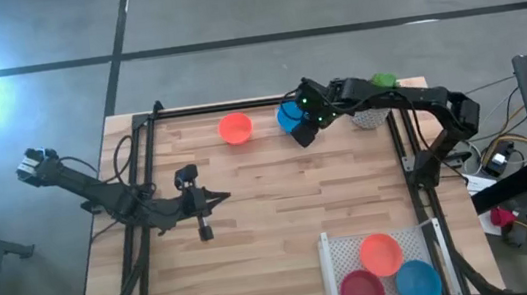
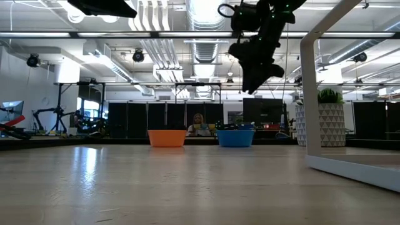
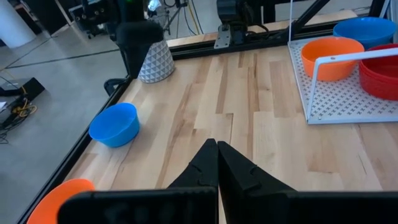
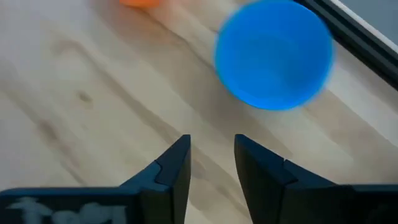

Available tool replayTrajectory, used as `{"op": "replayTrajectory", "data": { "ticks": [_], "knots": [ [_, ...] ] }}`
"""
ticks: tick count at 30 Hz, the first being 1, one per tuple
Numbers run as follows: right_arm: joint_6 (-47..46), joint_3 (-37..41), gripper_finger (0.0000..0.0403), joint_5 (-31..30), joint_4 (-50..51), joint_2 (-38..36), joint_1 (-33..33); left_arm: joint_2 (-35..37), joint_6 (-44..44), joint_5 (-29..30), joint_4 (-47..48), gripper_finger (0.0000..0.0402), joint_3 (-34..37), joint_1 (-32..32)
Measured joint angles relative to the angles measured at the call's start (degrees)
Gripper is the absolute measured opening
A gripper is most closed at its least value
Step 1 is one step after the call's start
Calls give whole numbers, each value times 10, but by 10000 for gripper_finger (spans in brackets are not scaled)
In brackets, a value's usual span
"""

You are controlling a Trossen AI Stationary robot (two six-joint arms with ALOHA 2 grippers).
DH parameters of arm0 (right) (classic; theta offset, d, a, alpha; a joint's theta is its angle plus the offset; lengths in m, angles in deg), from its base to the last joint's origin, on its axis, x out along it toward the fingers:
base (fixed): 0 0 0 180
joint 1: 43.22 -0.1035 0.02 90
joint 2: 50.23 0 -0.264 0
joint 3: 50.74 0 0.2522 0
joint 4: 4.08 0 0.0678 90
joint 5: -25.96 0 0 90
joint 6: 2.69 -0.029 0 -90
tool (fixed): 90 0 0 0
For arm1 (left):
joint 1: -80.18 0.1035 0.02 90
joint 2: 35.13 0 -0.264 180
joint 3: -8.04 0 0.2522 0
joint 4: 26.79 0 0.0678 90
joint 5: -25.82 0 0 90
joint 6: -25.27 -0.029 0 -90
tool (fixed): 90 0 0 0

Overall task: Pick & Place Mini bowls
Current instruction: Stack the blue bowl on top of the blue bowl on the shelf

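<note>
Two small round plastic bowls stand loose near the far edge of the pale wooden plank surface (image 1: 282,216), and three more sit in a white perforated tray (image 1: 342,254) at its near right corner.

At the left, the left gripper (image 1: 203,213) hangs high over the middle of the surface, its jaws clenched together on nothing.

Right of it and farther back is the orange bowl (image 1: 235,128), upright and alone. Just to its right, apart from it, sits the loose blue bowl (image 1: 289,115), also upright, close to the black frame rail (image 1: 228,107).

The right gripper (image 1: 304,130) hangs in the air just beside the loose blue bowl, on its near side; its jaws are released and parted, with nothing between them.

Farther right, a white patterned pot with a green plant (image 1: 371,106) stands by the far right corner.

In the tray, an orange tray bowl (image 1: 380,252), a red tray bowl (image 1: 362,291) and a blue tray bowl (image 1: 417,281) cluster together.
</note>
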Motion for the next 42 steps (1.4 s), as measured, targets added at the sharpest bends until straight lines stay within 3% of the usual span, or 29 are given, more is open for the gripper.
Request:
{"op": "replayTrajectory", "data": {
  "ticks": [9, 21, 26, 33, 42],
  "knots": [
    [7, 2, 125, 0, -91, 46, -64, 0, 0, 0, 2, 0, 0, 0],
    [-9, -23, 125, -8, -132, 151, -68, 0, 0, 0, 11, 0, 0, 0],
    [-3, -54, 125, -45, -127, 189, -68, 0, 0, 0, 11, 0, 0, 0],
    [-14, -104, 125, -151, -104, 236, -66, 0, 0, 0, 15, 0, 0, 0],
    [-42, -112, 125, -191, -93, 254, -48, 0, 1, 0, 18, 0, 0, 0]
  ]
}}
